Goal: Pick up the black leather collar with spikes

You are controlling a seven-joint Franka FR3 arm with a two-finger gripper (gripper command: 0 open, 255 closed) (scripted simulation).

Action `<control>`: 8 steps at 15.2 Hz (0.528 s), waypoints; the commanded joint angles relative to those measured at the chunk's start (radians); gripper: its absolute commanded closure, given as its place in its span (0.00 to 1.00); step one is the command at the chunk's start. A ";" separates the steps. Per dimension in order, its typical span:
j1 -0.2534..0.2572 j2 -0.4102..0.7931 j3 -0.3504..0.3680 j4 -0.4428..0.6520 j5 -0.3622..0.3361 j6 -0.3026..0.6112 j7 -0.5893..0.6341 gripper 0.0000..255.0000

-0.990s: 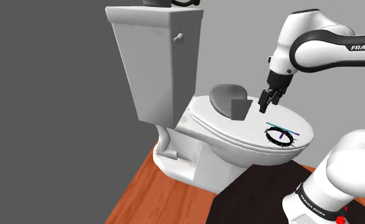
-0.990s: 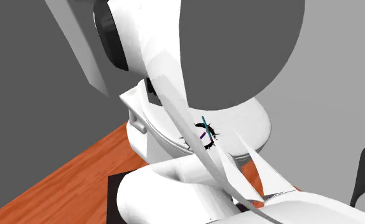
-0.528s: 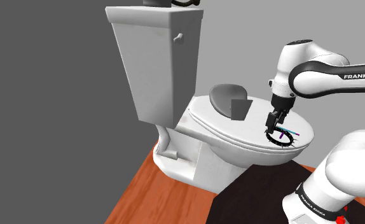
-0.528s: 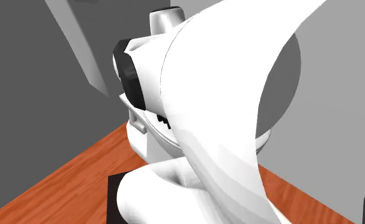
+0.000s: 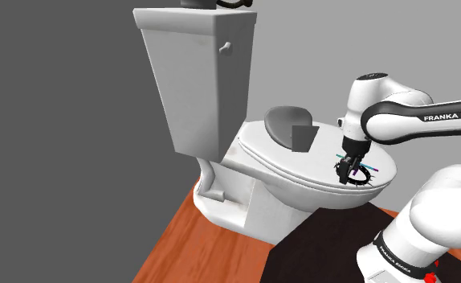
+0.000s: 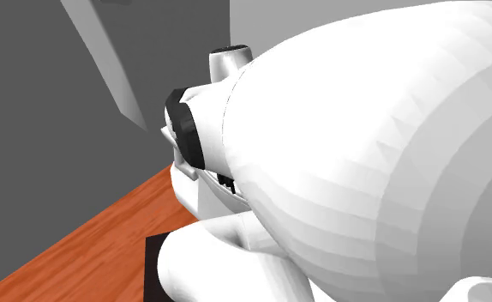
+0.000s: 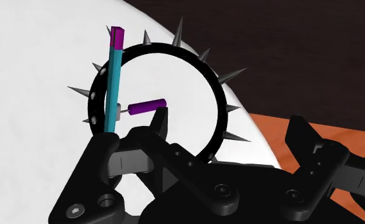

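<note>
Beside the dark stand (image 5: 317, 245): red-brown wood floor (image 5: 185, 249). Next out stands a white toilet with its lid (image 5: 293, 165) down, serving as the work surface. Black spiked collar (image 5: 367, 178) lies flat on the lid's front end, the end nearest the stand. Gripper (image 5: 351, 167) is down at the collar with its fingers apart, one tip inside the ring, the other outside, band between; contact unclear. A teal rod with purple tip (image 7: 115, 76) crosses the ring. Farther back on the lid sits a grey curved piece (image 5: 289, 125). Behind it is the tank (image 5: 193, 72), then a plain grey wall (image 5: 52, 120).
</note>
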 commanded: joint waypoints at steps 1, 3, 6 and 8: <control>-0.002 0.025 -0.005 -0.021 -0.008 0.046 0.005 0.00; -0.003 0.031 -0.006 -0.026 -0.010 0.057 0.006 0.00; -0.003 0.033 -0.007 -0.025 -0.010 0.059 0.006 1.00; -0.002 0.032 -0.006 -0.026 -0.009 0.058 0.007 1.00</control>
